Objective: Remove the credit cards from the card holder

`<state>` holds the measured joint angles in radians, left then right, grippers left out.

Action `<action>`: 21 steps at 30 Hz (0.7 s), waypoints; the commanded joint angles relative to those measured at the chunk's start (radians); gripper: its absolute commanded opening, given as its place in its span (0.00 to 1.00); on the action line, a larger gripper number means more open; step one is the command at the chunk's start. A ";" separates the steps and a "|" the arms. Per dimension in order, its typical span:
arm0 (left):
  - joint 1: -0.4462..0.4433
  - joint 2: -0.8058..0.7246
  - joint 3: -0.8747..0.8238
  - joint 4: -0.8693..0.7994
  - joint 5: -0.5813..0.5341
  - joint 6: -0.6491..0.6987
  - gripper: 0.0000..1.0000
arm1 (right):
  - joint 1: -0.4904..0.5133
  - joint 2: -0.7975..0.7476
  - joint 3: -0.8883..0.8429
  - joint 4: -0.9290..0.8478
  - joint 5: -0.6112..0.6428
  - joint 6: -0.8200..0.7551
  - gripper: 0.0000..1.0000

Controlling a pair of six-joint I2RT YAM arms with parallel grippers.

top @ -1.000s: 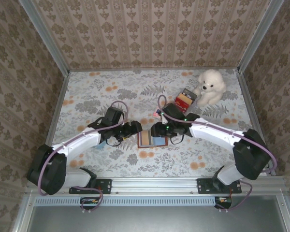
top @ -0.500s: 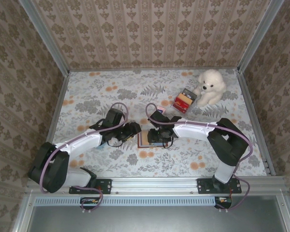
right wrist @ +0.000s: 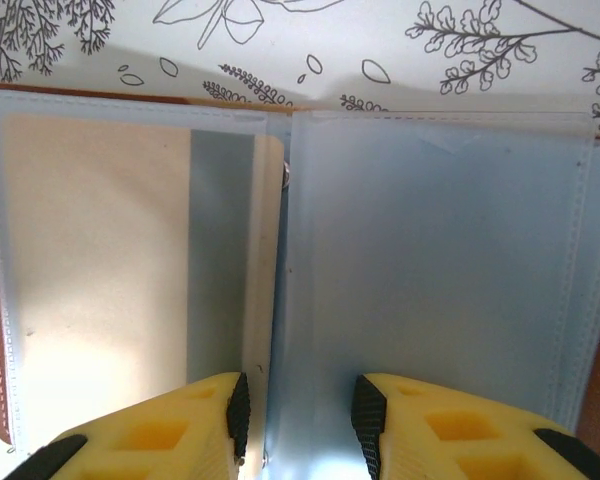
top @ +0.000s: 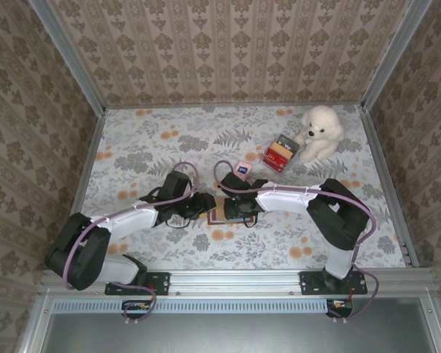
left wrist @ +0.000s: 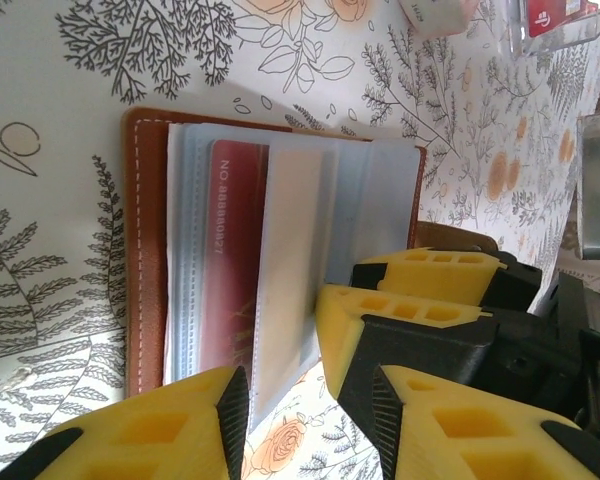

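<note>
The brown card holder (top: 219,218) (left wrist: 145,250) (right wrist: 430,250) lies open on the floral table (top: 147,147), clear sleeves up, with a red card (left wrist: 235,250) in one pocket and a pale card (right wrist: 90,270) in another. The right gripper (top: 234,209) (right wrist: 298,410) sits over the holder's middle fold, jaws narrowly parted and gripping nothing. The left gripper (top: 203,204) (left wrist: 305,400) is at the holder's left edge, jaws wider apart and empty.
</note>
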<state>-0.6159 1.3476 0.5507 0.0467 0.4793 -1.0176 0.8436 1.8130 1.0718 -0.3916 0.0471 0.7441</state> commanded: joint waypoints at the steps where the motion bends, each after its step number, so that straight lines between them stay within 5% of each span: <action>1: -0.007 0.032 0.004 0.030 0.025 0.013 0.40 | 0.004 0.102 -0.058 -0.029 0.032 0.009 0.39; 21: -0.015 0.147 0.048 0.056 0.038 0.021 0.37 | 0.004 0.086 -0.070 0.027 -0.025 0.001 0.39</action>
<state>-0.6273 1.4815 0.5686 0.0849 0.5014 -1.0168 0.8455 1.8194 1.0637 -0.3294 0.0521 0.7437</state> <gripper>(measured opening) 0.381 0.388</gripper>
